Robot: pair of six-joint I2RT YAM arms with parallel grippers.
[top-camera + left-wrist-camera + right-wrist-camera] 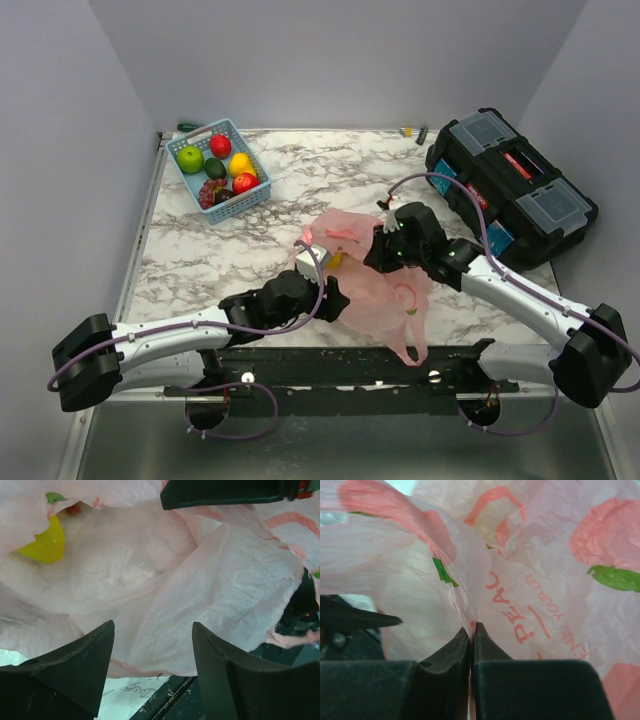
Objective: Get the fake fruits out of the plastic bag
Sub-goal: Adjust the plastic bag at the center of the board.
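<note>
Far left: blue basket [243, 204] holding fruit, well apart from action. Left gripper [152, 629]: jaws standing apart, nothing clamped, pink film just ahead of tips. Plastic bag [375, 290] at table's near edge, between both arms. Thin, crinkly, limp, likely near weightless, will slide and bunch; best taken at mouth rim or handle. Yellow fruit [45, 545] inside: glossy, hard, probably slippery, loose film partly in way. Right gripper [471, 627]: pinched tight on fold of bag. Black toolbox [510, 185] far right, apart.
</note>
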